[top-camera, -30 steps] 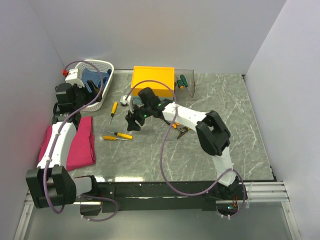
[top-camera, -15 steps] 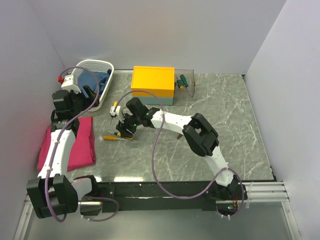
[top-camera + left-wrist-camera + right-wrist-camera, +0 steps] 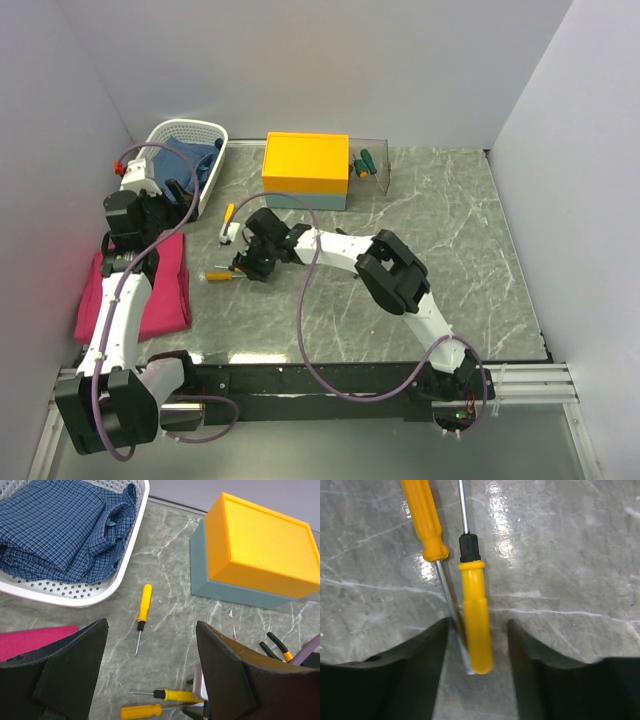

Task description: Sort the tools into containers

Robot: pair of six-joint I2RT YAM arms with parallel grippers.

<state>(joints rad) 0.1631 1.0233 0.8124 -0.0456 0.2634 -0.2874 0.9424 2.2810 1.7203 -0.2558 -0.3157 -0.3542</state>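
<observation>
Your right claw [image 3: 479,635] is open, 1 finger each side of the yellow screwdriver [image 3: 475,615], which lies flat on the table [image 3: 570,555]; nothing is gripped yet. It looks light, rigid and smooth, so it may roll or slip: pinch mid-handle, below the black collar. Mind the 2nd screwdriver [image 3: 422,515], its shaft lies right alongside. Your left claw [image 3: 151,627] hangs open, empty.

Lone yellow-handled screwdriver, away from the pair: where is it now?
Top view: the lone yellow-handled screwdriver lies left of centre, between the white perforated plastic basket and the orange-topped rectangular box.
</observation>
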